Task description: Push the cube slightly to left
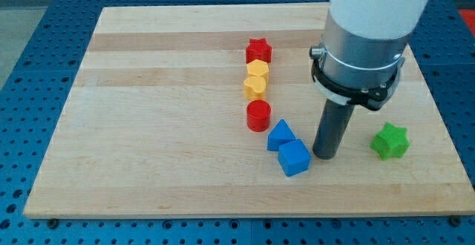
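My tip (325,156), with no pincer to open or hold anything, sits just right of the blue cube (295,157); pushing left risks shoving the touching blue triangular block (280,134) toward the red cylinder (258,116).

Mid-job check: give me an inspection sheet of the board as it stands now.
Surface: wooden board, flat, on a blue perforated table.
Job's things: blue cube, touching a blue triangular block at its upper left.
Clutter: red star, yellow hexagon, yellow heart, red cylinder in a column; green star at the view's right.
Jaws: none; my tip just right of the cube.
Cables: nothing seen.
Surroundings: nothing seen.
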Robot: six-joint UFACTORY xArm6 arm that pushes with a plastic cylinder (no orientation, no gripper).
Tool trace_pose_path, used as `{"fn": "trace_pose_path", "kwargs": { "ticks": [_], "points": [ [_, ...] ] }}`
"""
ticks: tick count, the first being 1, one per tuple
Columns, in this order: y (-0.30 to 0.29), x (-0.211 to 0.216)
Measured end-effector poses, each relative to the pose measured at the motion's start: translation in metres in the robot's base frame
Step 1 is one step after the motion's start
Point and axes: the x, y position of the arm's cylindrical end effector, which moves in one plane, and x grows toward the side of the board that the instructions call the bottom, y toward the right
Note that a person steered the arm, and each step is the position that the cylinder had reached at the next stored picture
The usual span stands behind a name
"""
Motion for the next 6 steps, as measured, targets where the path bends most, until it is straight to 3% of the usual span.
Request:
{"fn": "trace_pose_path", "kwargs": {
  "ticks": [6],
  "points": [
    [-0.074,0.008]
  ]
}}
